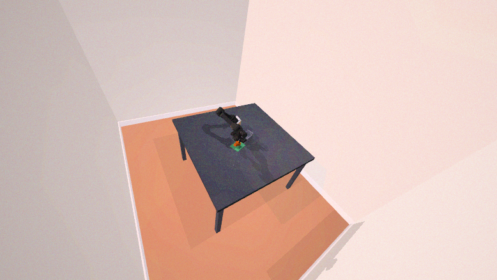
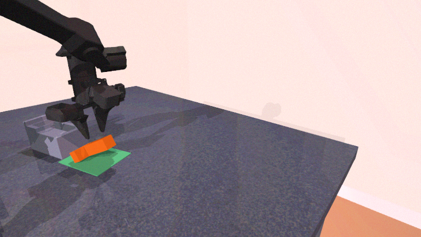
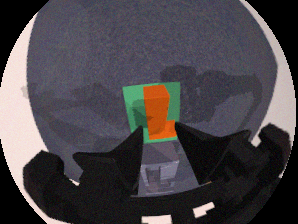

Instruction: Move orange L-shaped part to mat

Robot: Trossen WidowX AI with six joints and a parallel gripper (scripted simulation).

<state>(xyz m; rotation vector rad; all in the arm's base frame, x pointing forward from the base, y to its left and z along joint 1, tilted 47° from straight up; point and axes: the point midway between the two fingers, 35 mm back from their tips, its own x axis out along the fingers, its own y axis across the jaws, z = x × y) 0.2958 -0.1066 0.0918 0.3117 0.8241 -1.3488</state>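
The orange L-shaped part [image 1: 237, 142] [image 2: 94, 147] [image 3: 156, 110] is over the green mat [image 1: 238, 148] [image 2: 97, 169] [image 3: 132, 95], tilted. In the exterior view its L-shaped end is low at the mat's tray side, and its straight end is raised clear of the mat. Contact at the low end is hard to tell. My gripper [image 2: 95, 135] [image 3: 159, 126] is open, its fingertips just above the part with nothing between them. The grey tray [image 2: 66, 145] [image 3: 160, 151] stands beside the mat; its pocket shows no part.
The dark table [image 1: 222, 174] [image 2: 235, 176] carries the tray, mat and arm. The tray's raised walls stand close behind the mat, on the arm's side. Shadows of the arm fall across the mat and table.
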